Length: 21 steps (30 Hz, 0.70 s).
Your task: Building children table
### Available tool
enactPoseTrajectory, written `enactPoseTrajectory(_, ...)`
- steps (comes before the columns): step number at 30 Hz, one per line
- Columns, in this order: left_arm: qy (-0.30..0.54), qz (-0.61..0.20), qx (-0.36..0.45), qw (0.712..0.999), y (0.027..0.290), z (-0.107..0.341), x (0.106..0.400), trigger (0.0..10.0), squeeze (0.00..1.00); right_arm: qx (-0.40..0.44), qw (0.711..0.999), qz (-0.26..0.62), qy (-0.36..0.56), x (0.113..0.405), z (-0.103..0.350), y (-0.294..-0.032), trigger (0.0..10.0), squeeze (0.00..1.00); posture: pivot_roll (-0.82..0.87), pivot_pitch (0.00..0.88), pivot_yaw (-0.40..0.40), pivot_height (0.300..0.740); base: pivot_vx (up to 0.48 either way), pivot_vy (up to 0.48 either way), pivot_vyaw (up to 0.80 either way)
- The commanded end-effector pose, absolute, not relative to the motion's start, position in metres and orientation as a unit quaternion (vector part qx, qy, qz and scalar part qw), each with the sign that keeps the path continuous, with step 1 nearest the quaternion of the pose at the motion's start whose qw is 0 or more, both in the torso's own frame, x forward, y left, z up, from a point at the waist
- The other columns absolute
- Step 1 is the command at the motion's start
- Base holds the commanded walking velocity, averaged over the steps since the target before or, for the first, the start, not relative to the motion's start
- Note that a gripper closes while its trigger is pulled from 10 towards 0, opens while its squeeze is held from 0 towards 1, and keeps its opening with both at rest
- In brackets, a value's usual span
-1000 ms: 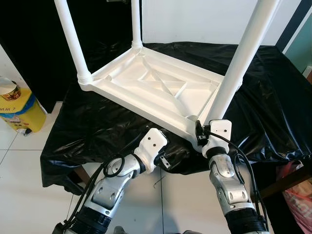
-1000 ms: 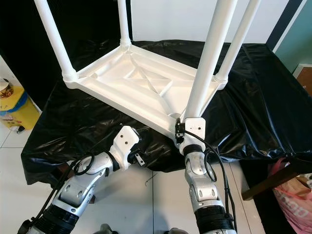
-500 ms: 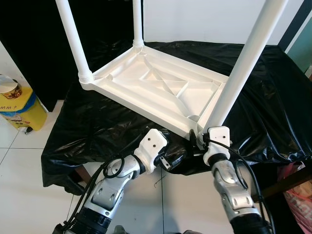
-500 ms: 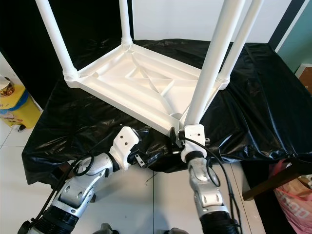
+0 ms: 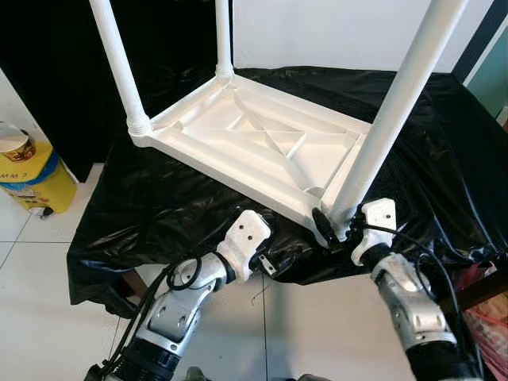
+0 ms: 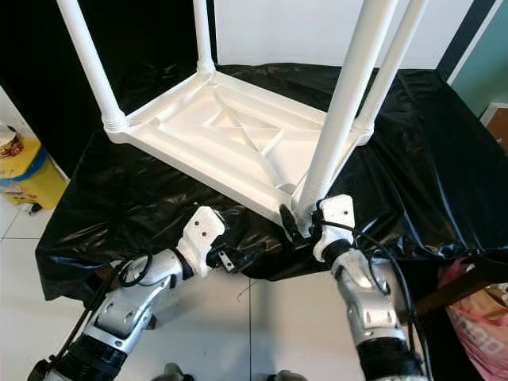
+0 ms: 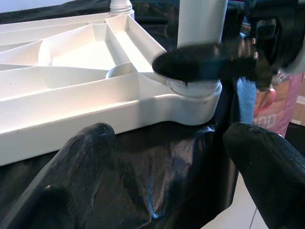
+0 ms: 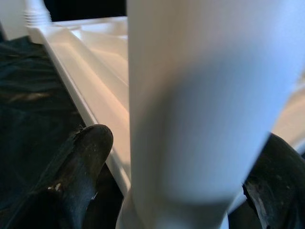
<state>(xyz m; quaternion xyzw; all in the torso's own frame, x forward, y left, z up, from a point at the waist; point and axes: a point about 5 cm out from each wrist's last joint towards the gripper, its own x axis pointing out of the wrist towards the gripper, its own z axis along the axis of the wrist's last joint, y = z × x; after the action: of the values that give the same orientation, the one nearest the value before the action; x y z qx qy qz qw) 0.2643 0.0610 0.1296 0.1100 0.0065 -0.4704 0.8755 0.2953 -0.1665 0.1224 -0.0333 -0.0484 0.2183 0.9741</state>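
Tabletop (image 5: 262, 147), white plastic, lies upside down in the centre of the frame on a black plastic sheet (image 5: 159, 206) that covers a larger surface; ribbed underside faces up. Four white legs stand up from its corners: near-right leg (image 5: 389, 119) runs from lower centre to the top right edge, near-left leg (image 5: 119, 67) rises at upper left, far-left leg (image 5: 223, 36) at upper centre, far-right leg (image 6: 389, 67) seen in the right eye view at upper right.

Right gripper (image 5: 332, 228) sits at the foot of the near-right leg, lower right of centre. Its black fingers (image 8: 71, 171) lie on either side of the leg's base; jaws around the leg, though whether they press on it I cannot tell. In the left wrist view one black finger of this gripper crosses in front of the leg just above its threaded socket.

Left gripper (image 5: 270, 262), lower centre, is at the sheet's front edge, just below the tabletop's near rim. Its fingers (image 7: 71, 176) are spread apart with nothing between them, pointing toward the near-right corner.

Yellow container (image 5: 28, 171) stands on the tiled floor (image 5: 40, 270) at the left edge. Pink bag (image 5: 486, 313) at lower right.
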Motion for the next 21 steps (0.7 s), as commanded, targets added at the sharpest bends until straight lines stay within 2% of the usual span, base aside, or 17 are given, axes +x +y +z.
enactPoseTrajectory(1,0.006,-0.465,0.118,0.877,0.06,0.128,0.266,10.0,0.0,-0.053,0.964,0.26,-0.031,0.297,0.118,-0.165,10.0,0.0,0.0,0.057,-0.049,0.74,0.0,0.0,0.0)
enactPoseTrajectory(8,0.001,-0.46,0.122,0.879,0.06,0.131,0.269,10.0,0.0,-0.087,0.951,0.296,-0.029,0.303,0.119,-0.165,10.0,0.0,0.01,0.047,-0.064,0.74,0.0,0.0,0.0)
enactPoseTrajectory(9,-0.001,-0.458,0.122,0.88,0.061,0.131,0.27,10.0,0.0,-0.087,0.949,0.301,-0.03,0.303,0.119,-0.166,7.3,0.0,0.01,0.047,-0.064,0.74,0.0,0.0,0.0)
enactPoseTrajectory(10,-0.002,-0.457,0.122,0.881,0.061,0.132,0.27,10.0,0.0,-0.091,0.949,0.301,-0.028,0.304,0.118,-0.168,0.8,0.0,0.01,0.047,-0.067,0.74,0.0,0.0,0.0)
enactPoseTrajectory(11,-0.002,-0.456,0.122,0.881,0.061,0.132,0.27,10.0,0.0,-0.094,0.949,0.299,-0.025,0.304,0.117,-0.17,0.0,0.0,0.01,0.045,-0.068,0.74,0.0,0.0,0.0)
enactPoseTrajectory(20,-0.005,-0.453,0.123,0.883,0.061,0.131,0.271,10.0,0.0,-0.101,0.95,0.294,-0.012,0.301,0.108,-0.174,0.0,0.0,0.01,0.04,-0.073,0.74,0.0,0.0,0.0)
enactPoseTrajectory(21,-0.007,-0.451,0.124,0.884,0.061,0.132,0.272,10.0,0.0,-0.101,0.952,0.289,-0.009,0.3,0.106,-0.174,2.9,0.0,0.0,0.039,-0.073,0.74,0.0,0.0,0.0)
